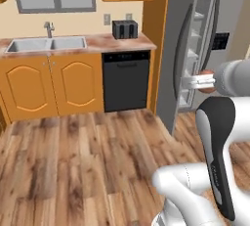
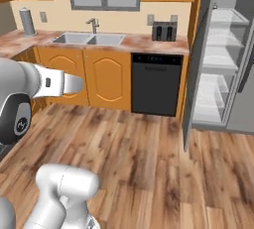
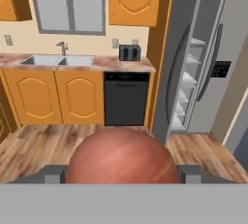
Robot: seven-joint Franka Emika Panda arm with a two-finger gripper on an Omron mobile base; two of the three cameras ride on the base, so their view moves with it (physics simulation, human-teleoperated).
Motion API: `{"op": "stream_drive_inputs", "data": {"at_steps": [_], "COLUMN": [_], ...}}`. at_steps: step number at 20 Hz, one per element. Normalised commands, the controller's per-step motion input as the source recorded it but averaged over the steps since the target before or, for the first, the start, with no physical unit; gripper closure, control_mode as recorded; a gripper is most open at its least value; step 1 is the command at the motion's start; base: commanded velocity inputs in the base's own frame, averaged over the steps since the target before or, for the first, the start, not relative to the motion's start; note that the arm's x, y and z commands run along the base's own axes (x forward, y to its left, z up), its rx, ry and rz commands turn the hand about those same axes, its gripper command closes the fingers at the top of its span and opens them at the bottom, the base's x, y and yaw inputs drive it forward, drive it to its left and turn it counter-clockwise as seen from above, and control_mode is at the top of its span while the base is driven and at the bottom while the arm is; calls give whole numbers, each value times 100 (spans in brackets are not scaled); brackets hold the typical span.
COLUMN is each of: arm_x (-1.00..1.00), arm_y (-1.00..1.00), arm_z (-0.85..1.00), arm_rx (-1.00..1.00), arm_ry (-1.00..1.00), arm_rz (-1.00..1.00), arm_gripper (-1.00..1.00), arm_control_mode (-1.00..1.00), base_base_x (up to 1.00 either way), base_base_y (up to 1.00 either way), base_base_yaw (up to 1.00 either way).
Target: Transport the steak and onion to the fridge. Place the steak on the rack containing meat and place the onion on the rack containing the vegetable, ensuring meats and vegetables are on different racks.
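The onion (image 3: 121, 160), a smooth reddish-brown ball, sits large and low in the hand view between two dark fingers (image 3: 52, 173). My gripper (image 3: 121, 175) is shut on it. From the left base camera the gripper (image 1: 197, 80) hangs in mid-air before the fridge (image 1: 188, 49), with a sliver of the onion (image 1: 209, 73) showing behind the white hand. The fridge's (image 3: 193, 63) left door stands open on white shelves (image 2: 218, 64). The gripper (image 2: 74, 83) points away from the right base camera. The steak is out of view.
A black dishwasher (image 1: 126, 80) stands left of the fridge under a counter with a toaster (image 1: 124, 29) and a sink (image 1: 46, 44). Orange cabinets (image 1: 49, 85) line the wall. Bare wooden floor (image 1: 97, 161) stretches between me and the fridge.
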Motion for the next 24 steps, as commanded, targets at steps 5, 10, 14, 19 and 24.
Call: {"op": "stream_drive_inputs", "data": {"at_steps": [5,10,14,19,24], "arm_x": [0,0,0,0,0], "arm_y": [0,0,0,0,0], "arm_z": [0,0,0,0,0], "arm_rx": [0,0,0,0,0], "arm_ry": [0,0,0,0,0], "arm_rz": [0,0,0,0,0], "arm_gripper": [100,100,100,100,100], "arm_control_mode": [100,100,100,100,100], "base_base_x": [0,18,78,100,88], "base_base_y": [-100,-100,-100,-100,-100], "base_base_yaw": [4,12,24,26,25]}}
